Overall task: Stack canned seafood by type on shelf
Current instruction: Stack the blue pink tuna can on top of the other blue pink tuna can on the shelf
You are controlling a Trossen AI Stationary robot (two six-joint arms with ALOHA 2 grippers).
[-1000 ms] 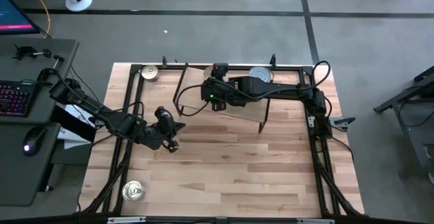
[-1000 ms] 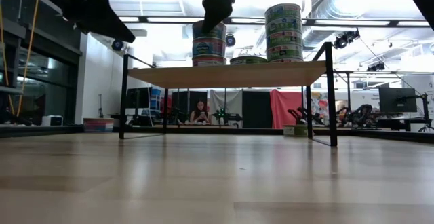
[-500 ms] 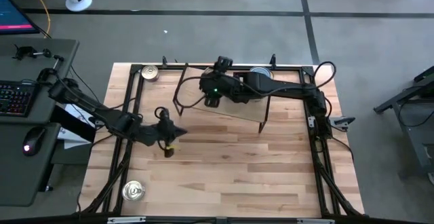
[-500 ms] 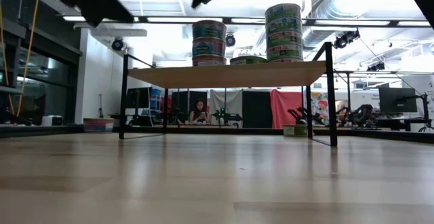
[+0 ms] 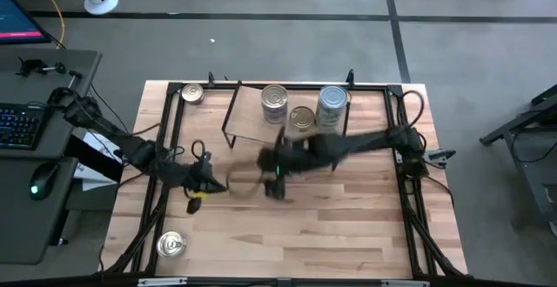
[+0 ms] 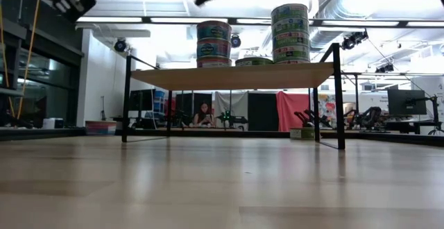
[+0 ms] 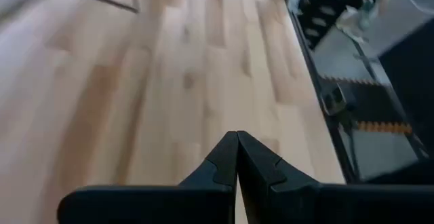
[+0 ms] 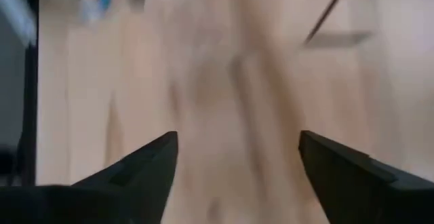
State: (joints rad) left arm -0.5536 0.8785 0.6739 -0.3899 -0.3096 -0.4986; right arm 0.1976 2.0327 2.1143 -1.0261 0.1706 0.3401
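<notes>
Risked toppling stacked tins [image 5: 274, 100] on shelf [image 5: 252, 126] if swung back low; right gripper [image 8: 237, 157] spread wide, empty, over table [image 5: 348, 226]; left gripper [image 7: 237, 157] pinched shut, empty; at least three tins off-shelf.

— what do the arms look like?
— both are dark, jointed, with black cables looping along them. the right arm [image 5: 348, 145] shows a small green light near its wrist.
— and the left arm [image 5: 130, 148]?
— a yellow mark by its tip; its fingers [image 7: 237, 163] are black, tapered wedges.
</notes>
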